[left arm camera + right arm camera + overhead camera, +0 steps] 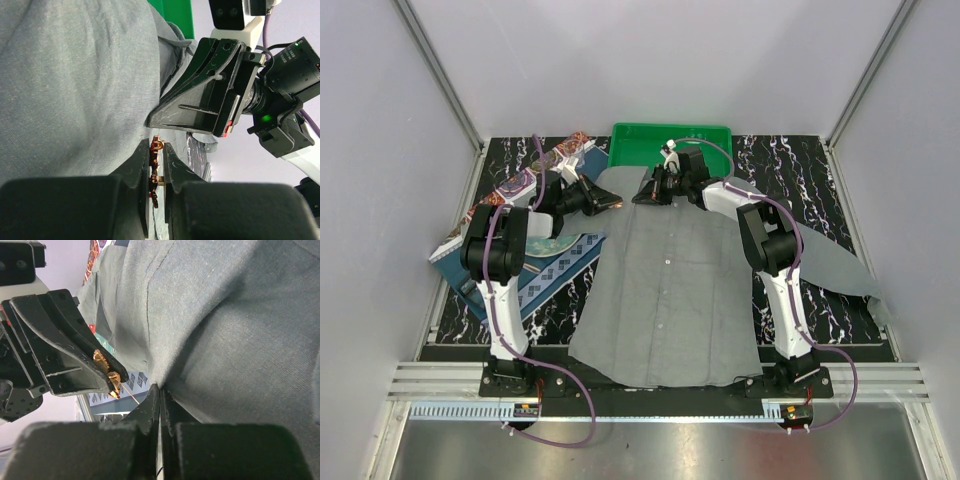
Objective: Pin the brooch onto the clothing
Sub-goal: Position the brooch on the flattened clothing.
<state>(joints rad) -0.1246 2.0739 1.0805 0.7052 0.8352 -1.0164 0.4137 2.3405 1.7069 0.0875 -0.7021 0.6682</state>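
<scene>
The grey shirt [670, 290] lies flat and front-up on the dark marbled bench [790, 165], its collar toward the green tray [640, 145] at the far side. Both of my hands meet at that collar end. My left hand [157, 150] is narrowed onto the brooch [156, 167], which sits clamped between the pads. Its red-orange body runs lengthwise along the fingers and pokes just past their tips. In the right wrist view, the brooch's thin gold pin slants out from it toward the shirt. My right hand [160, 390] is closed tight on a small raised ridge of shirt cloth near the collar. The pin's tip sits just beside that ridge, though I cannot tell whether it touches the cloth.
</scene>
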